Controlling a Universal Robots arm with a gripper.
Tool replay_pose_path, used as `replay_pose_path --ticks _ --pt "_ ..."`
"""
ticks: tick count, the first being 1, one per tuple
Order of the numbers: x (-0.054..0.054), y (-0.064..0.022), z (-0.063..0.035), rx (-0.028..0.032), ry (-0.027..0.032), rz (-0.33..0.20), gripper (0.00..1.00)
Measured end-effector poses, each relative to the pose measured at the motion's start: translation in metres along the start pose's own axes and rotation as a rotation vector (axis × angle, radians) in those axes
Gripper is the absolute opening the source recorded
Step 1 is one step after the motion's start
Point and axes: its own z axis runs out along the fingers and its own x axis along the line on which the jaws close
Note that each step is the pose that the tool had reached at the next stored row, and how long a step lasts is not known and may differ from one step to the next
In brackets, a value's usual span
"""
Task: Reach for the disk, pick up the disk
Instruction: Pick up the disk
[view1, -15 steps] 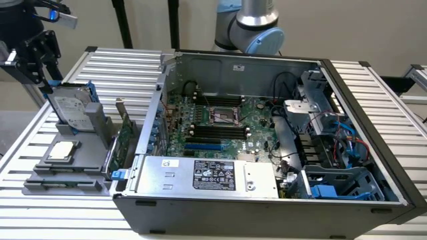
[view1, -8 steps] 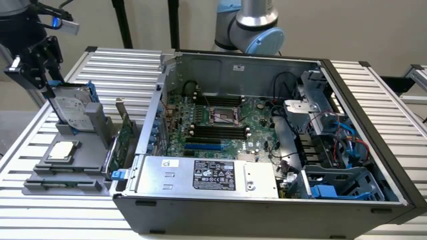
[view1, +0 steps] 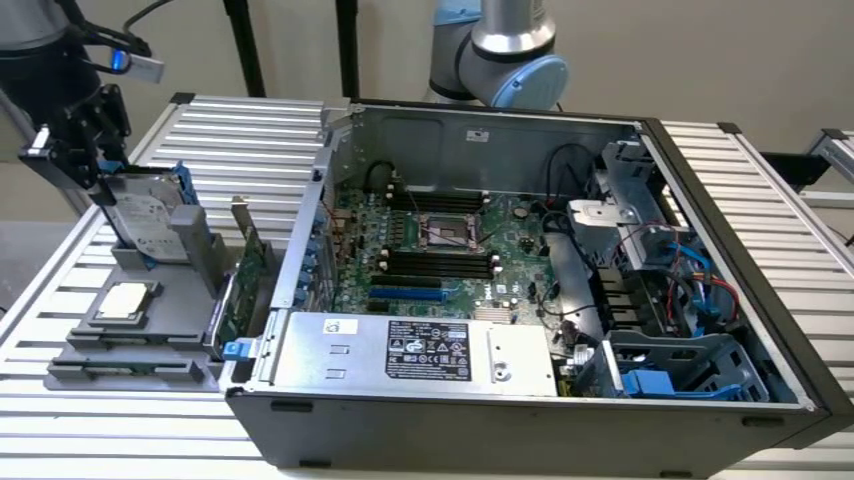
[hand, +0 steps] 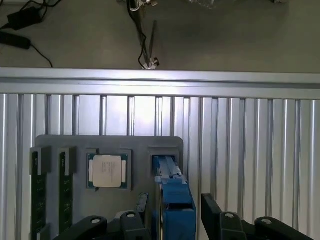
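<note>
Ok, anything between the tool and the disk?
Nothing. In the wrist view the open tool straddles the disk, and the gaps on either side of it are bare.

The exterior view looks down at a slant from well above, taking in the whole computer case (view1: 534, 432), with the grey holder (view1: 187, 250) beside it at the exterior view's left. The wrist view faces straight down, close over that holder. Both share the holder, processor chip (view1: 123, 301), disk (view1: 140, 215) and slatted table (view1: 247, 140).
</note>
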Motion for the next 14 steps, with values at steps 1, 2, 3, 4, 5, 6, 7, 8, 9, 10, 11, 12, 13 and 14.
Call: replay_pose_path --ticks 1,2,3,4,5,6,7,8,9,10,11,12,13,14 --pt "0.0000 0.0000 0.0003 -0.0002 0.0001 0.000 0.54" --pt "-0.0001 0.0000 0.0003 -0.0004 0.0001 0.000 0.54" --pt "-0.0002 0.0001 0.0004 -0.0002 0.0001 0.000 0.54" --pt "-0.0002 0.0000 0.0005 -0.0002 0.0001 0.000 0.54" --pt "-0.0003 0.0000 0.0005 0.0000 0.0000 0.000 0.45" --pt "-0.0003 0.0000 0.0005 -0.0001 0.0001 0.000 0.45" --pt "-0.0003 0.0000 0.0005 -0.0001 0.0002 0.000 0.45" --pt "-0.0003 0.0000 0.0005 0.0000 0.0003 0.000 0.38" --pt "-0.0003 0.0000 0.0005 -0.0001 0.0003 0.000 0.38" --pt "-0.0003 0.0000 0.0005 -0.0001 0.0003 0.000 0.38" --pt "-0.0003 0.0000 0.0005 -0.0001 0.0004 0.000 0.38" --pt "-0.0003 0.0000 0.0005 -0.0001 0.0004 0.000 0.38" --pt "-0.0003 0.0000 0.0005 -0.0002 0.0005 0.000 0.36" --pt "-0.0003 0.0000 0.0005 -0.0002 0.0004 0.000 0.36"
